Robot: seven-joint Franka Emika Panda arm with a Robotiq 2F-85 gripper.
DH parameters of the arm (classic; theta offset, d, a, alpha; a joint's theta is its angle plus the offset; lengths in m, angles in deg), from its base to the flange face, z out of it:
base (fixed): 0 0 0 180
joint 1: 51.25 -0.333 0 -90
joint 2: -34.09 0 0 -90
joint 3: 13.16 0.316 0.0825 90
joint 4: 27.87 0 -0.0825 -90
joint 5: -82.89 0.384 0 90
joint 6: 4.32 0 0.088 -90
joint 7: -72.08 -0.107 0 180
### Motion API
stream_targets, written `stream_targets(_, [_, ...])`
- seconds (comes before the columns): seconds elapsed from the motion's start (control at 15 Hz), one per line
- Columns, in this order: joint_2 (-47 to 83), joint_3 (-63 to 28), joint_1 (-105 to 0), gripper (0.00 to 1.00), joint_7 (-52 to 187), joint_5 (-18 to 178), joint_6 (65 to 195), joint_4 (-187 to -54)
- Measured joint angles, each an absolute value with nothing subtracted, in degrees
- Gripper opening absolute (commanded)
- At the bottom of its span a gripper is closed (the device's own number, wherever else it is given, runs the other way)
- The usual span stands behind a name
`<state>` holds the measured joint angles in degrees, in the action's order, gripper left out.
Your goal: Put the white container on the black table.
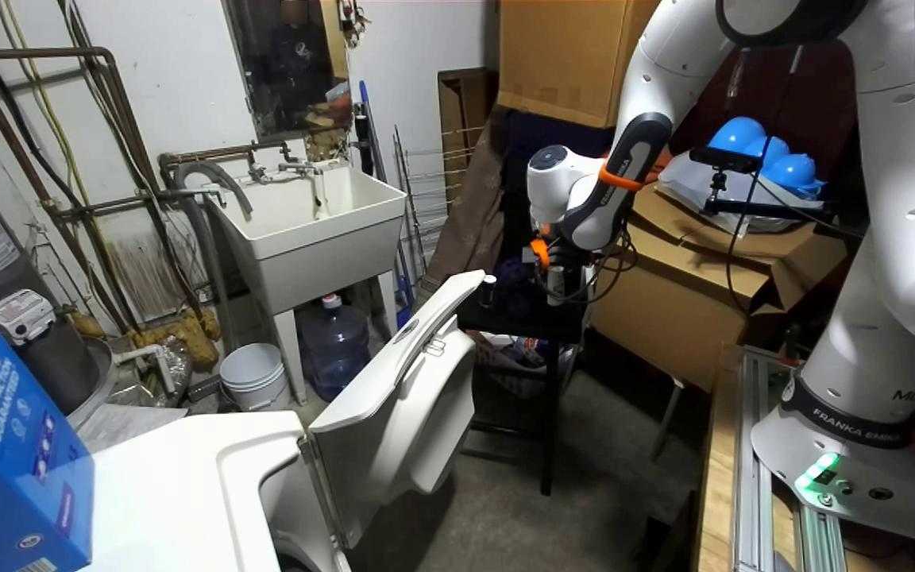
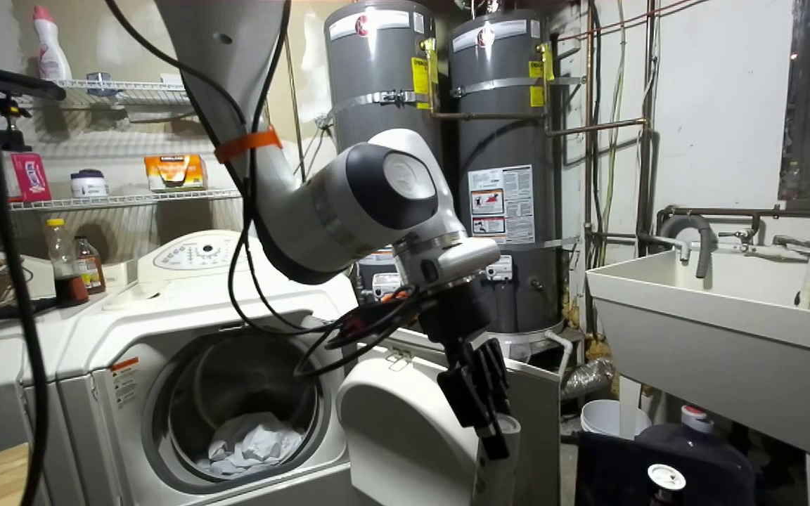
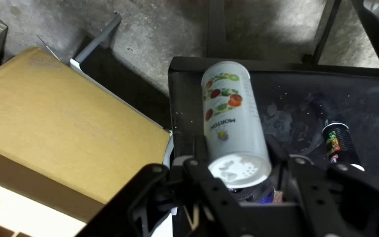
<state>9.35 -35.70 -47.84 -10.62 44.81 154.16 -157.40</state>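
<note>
Hand (image 3: 237,153) clamped on white container (image 3: 230,115), at black table (image 3: 373,98), near corner. Pickup, transfer look done; whether base touches table: can't tell. Left: lower if needed, release, retreat.

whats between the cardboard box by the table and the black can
In the wrist view: the white container, clamped in the gripper, plus black tabletop.

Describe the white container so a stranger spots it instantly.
Find the black table in the wrist view, then the gripper over it. The white container is the cylinder in its jaws, printed with colourful produce and MORTON. Unlike the black container on the table, it is white and held.
</note>
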Motion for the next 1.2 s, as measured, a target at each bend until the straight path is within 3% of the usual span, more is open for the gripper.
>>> stream_targets(0.07, [9.32, -35.70, -47.78, 0.20, -10.62, 44.83, 154.16, -157.32])
stream_targets(0.4, [7.43, -35.93, -46.91, 0.20, -10.51, 49.78, 155.15, -155.63])
stream_targets(1.0, [-9.19, -32.41, -35.19, 0.20, 9.58, 74.66, 157.22, -137.06])
stream_targets(1.07, [-10.86, -33.27, -35.28, 0.45, 10.89, 74.94, 157.17, -135.15])
stream_targets(1.2, [-13.89, -34.93, -35.89, 0.45, 11.53, 75.70, 156.91, -131.67])
